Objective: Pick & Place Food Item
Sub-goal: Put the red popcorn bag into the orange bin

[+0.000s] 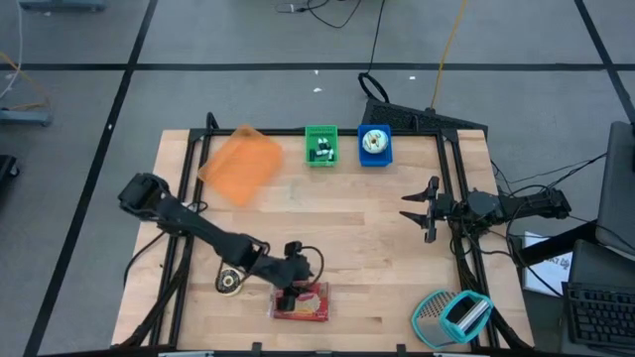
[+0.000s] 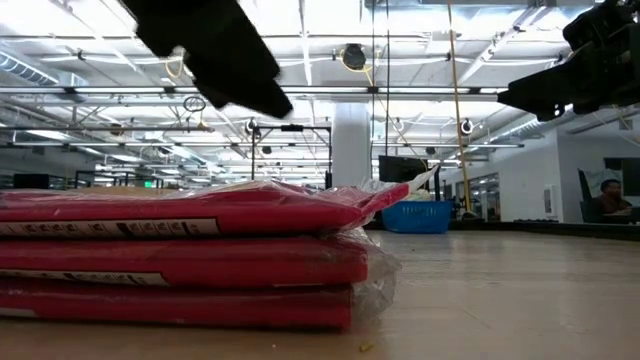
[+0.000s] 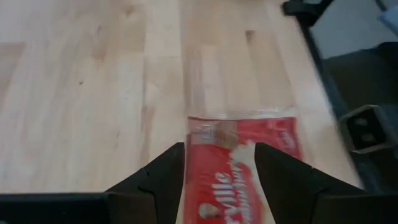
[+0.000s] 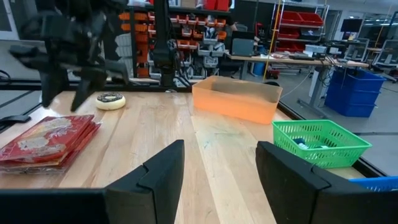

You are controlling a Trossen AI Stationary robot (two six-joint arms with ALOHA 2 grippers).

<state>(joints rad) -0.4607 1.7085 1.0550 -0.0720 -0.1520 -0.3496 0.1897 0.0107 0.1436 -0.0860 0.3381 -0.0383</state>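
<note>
The stack of three red food packets (image 1: 301,303) lies flat on the wooden table (image 1: 337,228) close to its front edge, and everything else is placed from it. The left gripper (image 1: 289,294) hangs right over the stack's top, its two dark fingers (image 3: 163,180) spread apart with the red wrapper showing between them in the left wrist view; the tips do not touch the wrapper. Just beside the stack, on the left arm's side, sits a small round donut. Well beyond the stack, at the table's far edge, stand an orange bin (image 1: 241,164), a green basket (image 1: 320,145) and a blue basket (image 1: 374,145). Off toward the stack's right-arm side, the right gripper (image 1: 421,209) waits above the bare wood with its fingers parted and nothing between them, and a teal-handled scrubber (image 1: 453,316) rests at the near corner.
</note>
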